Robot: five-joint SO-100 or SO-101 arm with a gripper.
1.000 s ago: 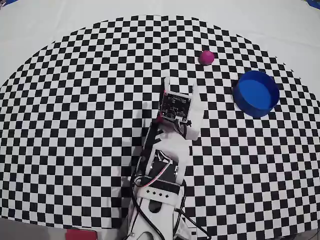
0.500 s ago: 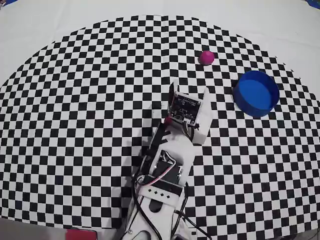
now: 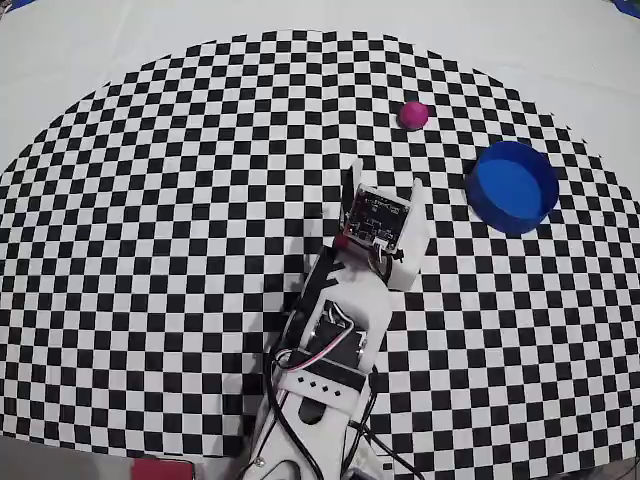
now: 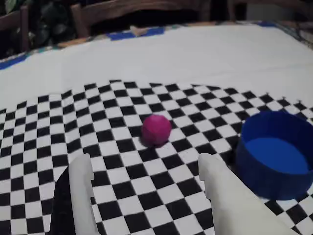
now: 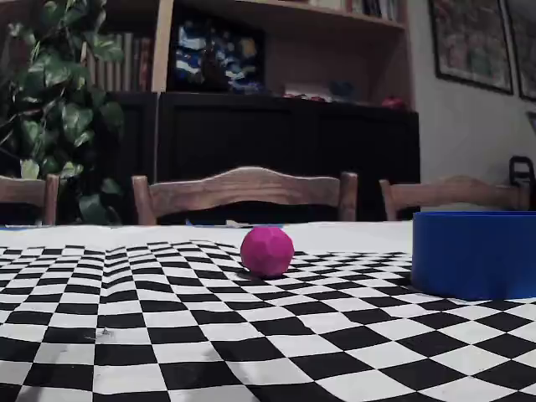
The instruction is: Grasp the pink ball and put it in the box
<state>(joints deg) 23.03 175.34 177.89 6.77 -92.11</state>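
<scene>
White plastic fingers of the end effector stood apart and empty in the wrist view, framing a stretch of checkered mat on the table. Beyond the gap, near but not between the fingers, the ball rested on the mat, roughly centred on the opening, if slightly toward the right finger. To its right and a little nearer sat the box, empty, apart from the ball; the overhead view showed the same spacing, ball above the end effector, box off to the right. Reaching well probably called for going forward and down along the present line, keeping the fingers wide until the ball sat fully between them, since a brush from either tip could send a faceted ball rolling. Wooden chairs stood behind the table.
</scene>
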